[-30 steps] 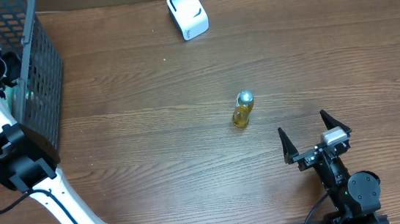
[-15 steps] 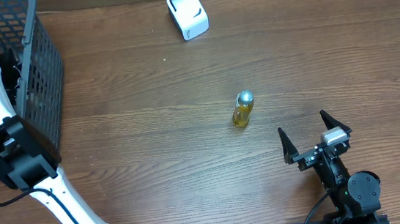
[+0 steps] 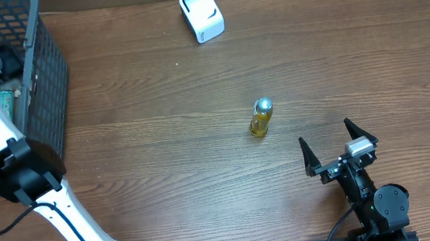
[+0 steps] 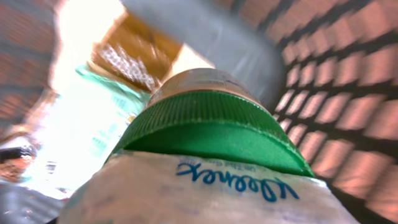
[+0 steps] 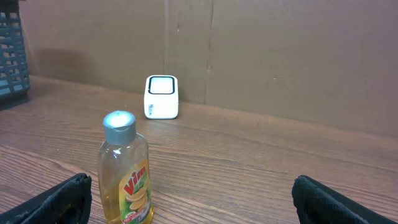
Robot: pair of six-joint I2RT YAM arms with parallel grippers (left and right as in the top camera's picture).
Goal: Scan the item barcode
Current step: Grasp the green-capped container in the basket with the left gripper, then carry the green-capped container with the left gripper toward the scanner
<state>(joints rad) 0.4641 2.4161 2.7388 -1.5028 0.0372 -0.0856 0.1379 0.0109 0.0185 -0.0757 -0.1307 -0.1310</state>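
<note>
Our left pincer (image 3: pixel 4 66) sits inside the tall black wire-mesh basket (image 3: pixel 44 89) at the left edge of the brown wooden table (image 3: pixel 164 165); from overhead we see only its dark wrist between the white arm and the mesh, and its own camera shows no fingers, but it is clenched on something. That camera is filled by a white canister with a ribbed green lid (image 4: pixel 211 134), blue Kleenex script on its label; it is held in our left pincer, very close to the lens, with the mesh wall to its right and blurred pale packets behind it. Our right pincer (image 3: pixel 325 134) hovers low near the table's front right, jaws spread wide, grasping nothing. Ahead of it stands a small yellow Vim bottle with a silver cap (image 3: pixel 261 118), upright on the bare wood near the middle; well beyond the bottle, at the far edge, sits a small white box-shaped scanner (image 3: pixel 202 14), its face turned toward the right wrist camera.
</note>
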